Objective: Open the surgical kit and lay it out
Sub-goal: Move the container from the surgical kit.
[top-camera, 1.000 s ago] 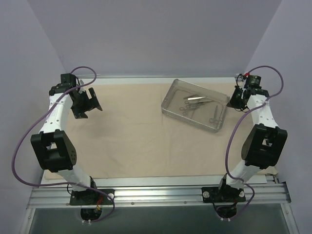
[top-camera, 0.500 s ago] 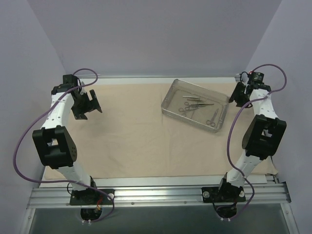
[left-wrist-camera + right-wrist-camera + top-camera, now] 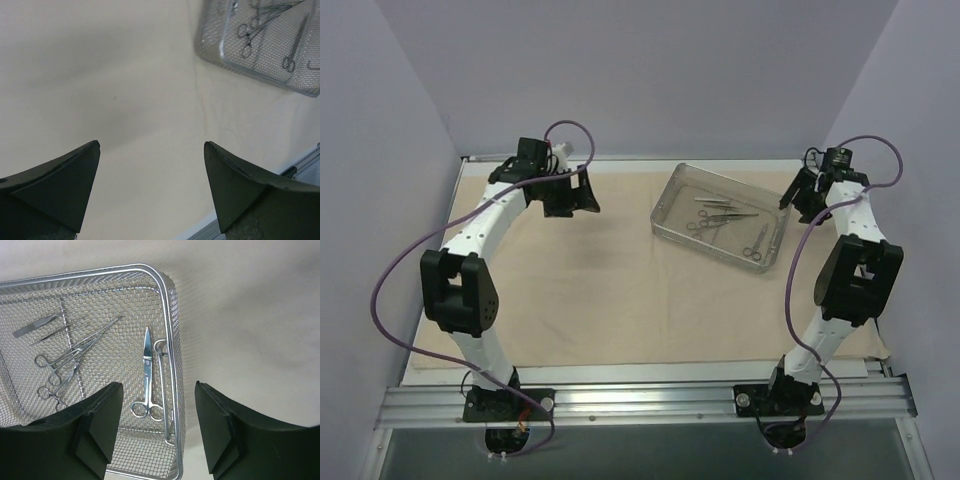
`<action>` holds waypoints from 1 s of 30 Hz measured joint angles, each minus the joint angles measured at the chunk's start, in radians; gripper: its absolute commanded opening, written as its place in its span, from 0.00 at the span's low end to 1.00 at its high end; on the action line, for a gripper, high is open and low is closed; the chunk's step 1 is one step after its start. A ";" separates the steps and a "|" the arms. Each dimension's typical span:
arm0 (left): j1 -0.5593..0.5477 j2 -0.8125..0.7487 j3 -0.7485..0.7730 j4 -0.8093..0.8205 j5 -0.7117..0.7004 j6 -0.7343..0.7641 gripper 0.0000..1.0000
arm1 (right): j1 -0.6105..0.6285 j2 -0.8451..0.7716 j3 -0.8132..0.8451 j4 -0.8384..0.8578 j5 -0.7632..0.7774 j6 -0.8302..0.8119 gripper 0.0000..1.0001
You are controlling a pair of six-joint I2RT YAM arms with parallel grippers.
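Note:
The beige cloth wrap (image 3: 600,280) lies spread flat over the table. On it at the back right stands a wire-mesh metal tray (image 3: 658,214) holding several slim metal instruments. In the right wrist view, scissors (image 3: 146,365) lie by the tray's right wall (image 3: 172,315), with ring-handled forceps (image 3: 75,355) and tweezers (image 3: 37,325) further left. My right gripper (image 3: 158,385) hovers open over the tray's right end (image 3: 792,200), holding nothing. My left gripper (image 3: 582,197) is wide open above bare cloth (image 3: 151,144), left of the tray (image 3: 260,45).
A metal rail (image 3: 640,400) runs along the near edge by the arm bases. The table's metal border (image 3: 300,165) shows at the cloth's edge. Purple cables (image 3: 380,300) loop beside both arms. Lilac walls close in the left, back and right sides.
My left arm has swung from the far left to the back middle, toward the tray. My right gripper has gone from shut to open at the tray's right end.

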 measured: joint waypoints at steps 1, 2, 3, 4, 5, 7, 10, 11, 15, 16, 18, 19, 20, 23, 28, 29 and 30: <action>-0.031 0.031 0.040 0.007 0.007 0.002 0.94 | 0.001 0.004 0.000 -0.003 0.007 0.006 0.59; -0.059 0.064 0.080 0.027 0.009 0.005 0.94 | 0.005 0.010 0.000 -0.005 0.013 0.012 0.59; -0.082 0.101 0.118 0.050 0.011 0.010 0.94 | 0.007 0.018 0.001 -0.010 0.018 0.016 0.59; -0.102 0.137 0.159 0.066 0.012 0.015 0.94 | 0.009 0.028 0.008 -0.019 0.023 0.020 0.59; -0.123 0.181 0.206 0.085 0.013 0.021 0.94 | 0.011 0.042 0.014 -0.023 0.028 0.024 0.58; -0.149 0.256 0.287 0.097 0.011 0.032 0.94 | 0.024 0.075 0.027 -0.026 0.037 0.032 0.58; -0.183 0.375 0.424 0.105 0.001 0.051 0.94 | 0.056 0.118 0.037 -0.035 0.048 0.037 0.56; -0.194 0.417 0.475 0.097 -0.002 0.053 0.94 | 0.068 0.129 0.038 -0.037 0.052 0.038 0.53; -0.238 0.563 0.637 0.095 -0.006 0.053 0.98 | 0.093 0.153 0.043 -0.052 0.086 0.035 0.44; -0.249 0.589 0.660 0.097 -0.007 0.052 0.99 | 0.095 0.156 0.046 -0.058 0.093 0.037 0.42; -0.272 0.624 0.677 0.095 -0.008 0.047 0.93 | 0.097 0.158 0.050 -0.063 0.095 0.041 0.40; -0.284 0.639 0.682 0.093 -0.010 0.046 0.93 | 0.097 0.159 0.051 -0.066 0.097 0.042 0.39; -0.296 0.655 0.691 0.090 -0.014 0.047 0.90 | 0.097 0.161 0.051 -0.067 0.098 0.043 0.38; -0.335 0.706 0.737 0.067 -0.040 0.049 0.80 | 0.097 0.167 0.052 -0.070 0.107 0.045 0.35; -0.374 0.737 0.766 0.035 -0.111 0.071 0.54 | 0.097 0.174 0.052 -0.081 0.128 0.040 0.27; -0.374 0.738 0.770 0.026 -0.118 0.073 0.50 | 0.095 0.174 0.052 -0.081 0.134 0.040 0.22; -0.374 0.739 0.773 0.020 -0.126 0.075 0.35 | 0.094 0.174 0.052 -0.082 0.137 0.037 0.17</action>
